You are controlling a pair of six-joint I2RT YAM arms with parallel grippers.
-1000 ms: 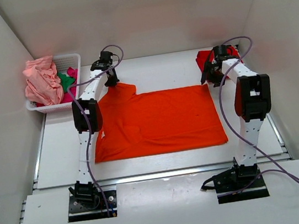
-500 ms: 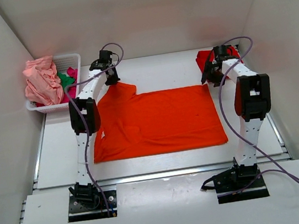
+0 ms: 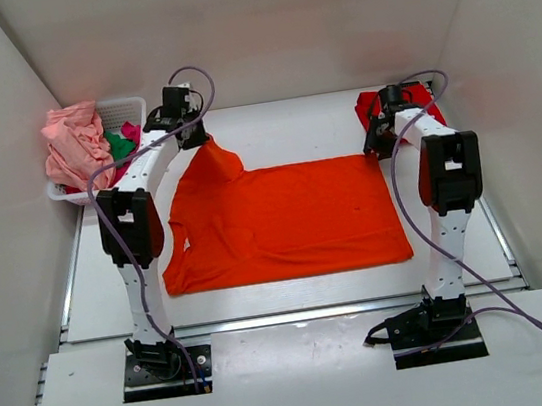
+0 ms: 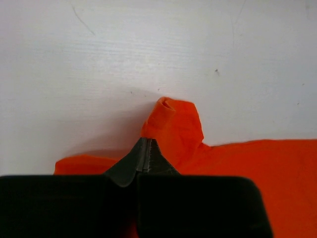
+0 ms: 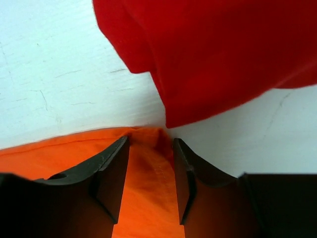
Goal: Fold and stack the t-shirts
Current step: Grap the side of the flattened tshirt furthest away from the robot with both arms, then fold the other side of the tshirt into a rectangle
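Note:
The bright orange t-shirt [image 3: 288,219] lies spread on the table. My left gripper [image 3: 193,139] is shut on its far left corner and lifts it off the table; in the left wrist view the gripper [image 4: 147,145] pinches the orange cloth [image 4: 173,126]. My right gripper [image 3: 380,143] is open over the shirt's far right corner; in the right wrist view the gripper [image 5: 151,163] has its fingers either side of the orange corner [image 5: 148,183]. A folded red t-shirt [image 3: 370,105] lies just beyond it and also shows in the right wrist view [image 5: 218,54].
A white mesh basket [image 3: 127,110] at the far left holds a pale pink shirt [image 3: 74,148], a green one [image 3: 120,145] and a magenta one [image 3: 131,131]. White walls stand on three sides.
My left gripper has moved up, lifting the shirt's far left corner off the table. The left arm's elbow swung left. My right gripper has shifted slightly at the far right corner.

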